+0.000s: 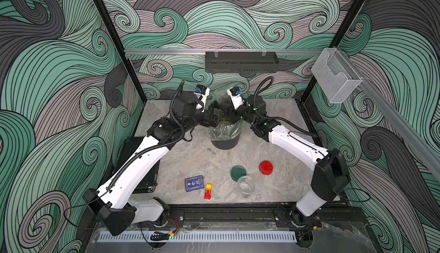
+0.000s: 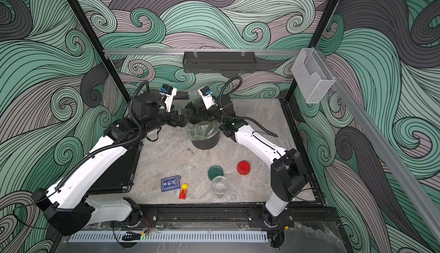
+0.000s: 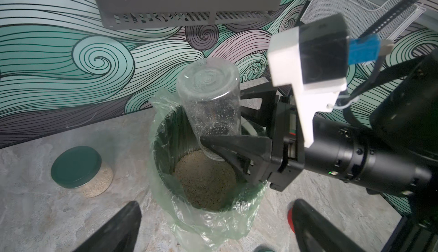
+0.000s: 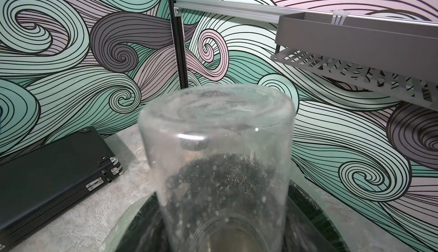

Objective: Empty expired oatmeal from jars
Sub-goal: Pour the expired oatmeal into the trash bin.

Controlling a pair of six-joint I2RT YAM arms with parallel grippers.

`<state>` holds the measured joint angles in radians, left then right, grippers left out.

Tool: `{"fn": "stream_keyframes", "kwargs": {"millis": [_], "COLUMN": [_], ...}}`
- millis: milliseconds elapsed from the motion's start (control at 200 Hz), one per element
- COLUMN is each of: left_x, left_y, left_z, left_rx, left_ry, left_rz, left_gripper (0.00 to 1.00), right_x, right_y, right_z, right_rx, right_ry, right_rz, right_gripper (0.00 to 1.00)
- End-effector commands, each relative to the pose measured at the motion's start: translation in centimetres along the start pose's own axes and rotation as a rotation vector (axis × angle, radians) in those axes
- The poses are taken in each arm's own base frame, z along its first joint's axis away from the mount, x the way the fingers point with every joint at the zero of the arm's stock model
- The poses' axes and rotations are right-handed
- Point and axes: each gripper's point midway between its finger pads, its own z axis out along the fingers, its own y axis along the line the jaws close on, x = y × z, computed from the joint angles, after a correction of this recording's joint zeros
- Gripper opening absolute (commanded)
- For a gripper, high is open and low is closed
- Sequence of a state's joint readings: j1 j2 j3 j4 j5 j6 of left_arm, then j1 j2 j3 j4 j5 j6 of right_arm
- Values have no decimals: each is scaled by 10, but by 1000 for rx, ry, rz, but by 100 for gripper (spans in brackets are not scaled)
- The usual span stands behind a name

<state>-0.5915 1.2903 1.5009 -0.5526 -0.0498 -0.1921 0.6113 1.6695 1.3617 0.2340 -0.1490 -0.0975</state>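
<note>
The step in hand is the pouring of a second jar. The right gripper (image 3: 222, 129) is clamped on the inverted jar (image 3: 208, 101) near its mouth and holds it bottom-up and slightly tilted over the black bin (image 3: 163, 144). The mouth sits just inside the clear liner's rim. The oatmeal (image 3: 205, 179) lies as a tan heap at the bottom of the bin. The jar's glass, seen close in the right wrist view (image 4: 215, 158), carries only a film of dust and specks, so this jar is probably empty. The mouth is hidden behind a finger and the liner, though, so I cannot rule out a last clump there. The left gripper (image 3: 216, 203) hangs beside the bin with its jaws spread wide, holding nothing. Near the front edge of the table an empty jar (image 1: 246, 186) stands upright, just beside a loose green lid (image 1: 238, 173), with a red lid (image 1: 266, 167) a little further off. By that count, two of the three jars are dealt with. The sealed jar (image 3: 80, 170) stands on the table near the bin, filled with oatmeal under its dark green lid; the top views do not show it. The next move calls for turning the held jar upright and setting it down clear of the lids. Then comes the sealed jar, which likely needs one gripper to steady the glass while the other twists off the lid.
</note>
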Motion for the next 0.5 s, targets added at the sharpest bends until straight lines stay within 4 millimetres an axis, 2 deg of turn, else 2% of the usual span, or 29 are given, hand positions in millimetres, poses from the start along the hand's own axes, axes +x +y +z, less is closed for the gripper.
{"fn": "stream_keyframes", "kwargs": {"millis": [0,110,370,495], "left_x": [-17,-13,-13,-15], "left_y": [2,4,6,5], "left_z": [-14,-12,-11,-11], "left_rx": [-25,-36,-45,-42], "left_ry": [-63,-49,-44,-48], "left_rz": [13,7,-4,-9], "left_gripper": [99,99,98,98], "right_x": [17,22,2,14], "right_y": [4,9,8,3], "right_z": [10,12,0,4], "right_rx": [-30,-56,-53,-45], "right_ry": [8,12,-30,-14], "right_rz": [0,12,-15,-14], "right_gripper": [15,15,17,17]}}
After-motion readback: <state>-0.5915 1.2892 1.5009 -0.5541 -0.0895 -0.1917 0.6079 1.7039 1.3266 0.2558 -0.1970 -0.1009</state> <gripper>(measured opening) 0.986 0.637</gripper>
